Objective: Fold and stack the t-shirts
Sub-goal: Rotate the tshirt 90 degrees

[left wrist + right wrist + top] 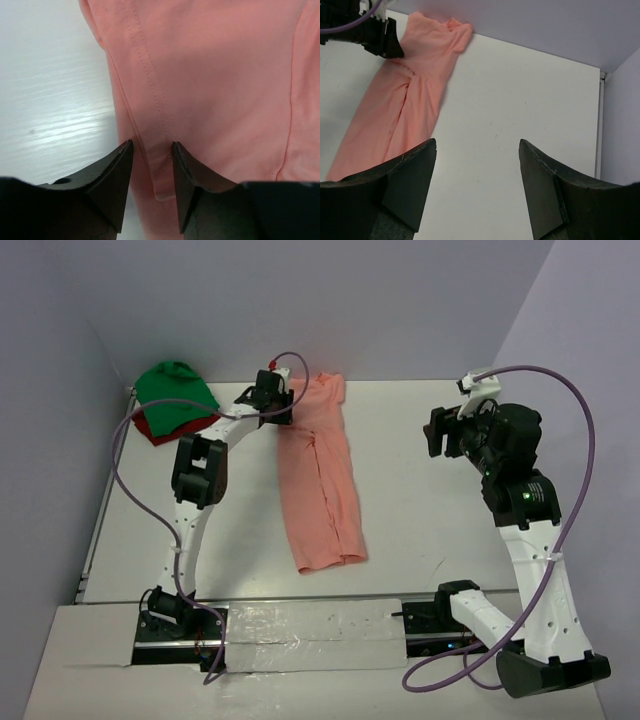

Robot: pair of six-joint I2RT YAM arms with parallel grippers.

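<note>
Salmon-pink t-shirt (322,480) is lying as a long narrow strip, so the lengthwise folds look done and I'd say we're on the crosswise fold now. The left gripper (152,145) sits at the strip's left edge, just short of the far end, its fingers half spread and straddling a stitched hem that runs straight out ahead of them. I can't see it clamped now. The right gripper (477,141) is spread wide over bare table (420,500), holding nothing, with the shirt well off to its left. Green t-shirt (175,388) sits on the dark red t-shirt (150,430) off to the left gripper's left. Next move, my guess: move the left gripper away from the shirt and bring the right one in to it without dragging the strip crooked.
</note>
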